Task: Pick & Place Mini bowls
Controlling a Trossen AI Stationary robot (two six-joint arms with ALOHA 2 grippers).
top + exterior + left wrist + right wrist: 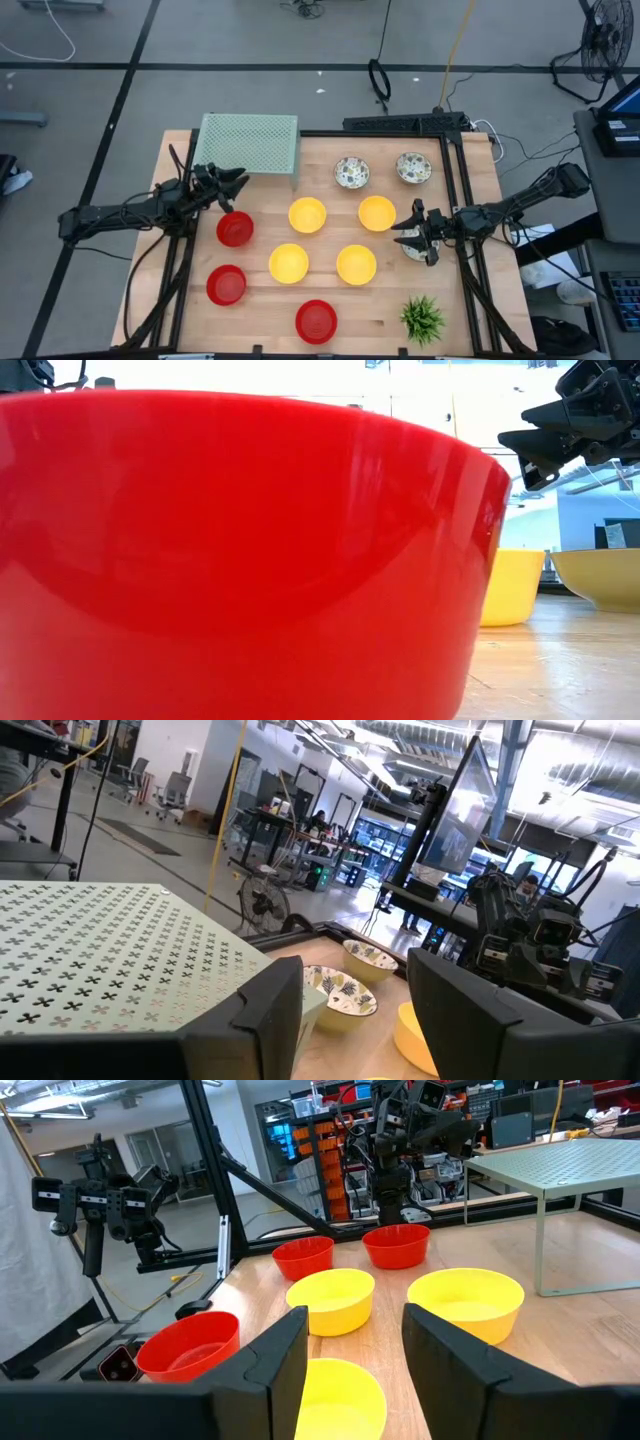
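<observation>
Hovering right jaws (412,233) beside yellow bowl (376,213), open.

Four plain yellow bowls (307,214) are seen at the centre of the pale wooden desk (260,310), with three plain red bowls (234,229) toward its left and near edges. White bowls with a green-speckled floral pattern (351,172) are shown beside a pale green perforated stand (249,141). A green plant (422,318) is pictured.

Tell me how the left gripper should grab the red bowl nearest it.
Pinch the red bowl by its thin rim, descending from above with one finger inside and one outside. It sits upright and open, and the left gripper, jaws open, hovers just behind it.
</observation>
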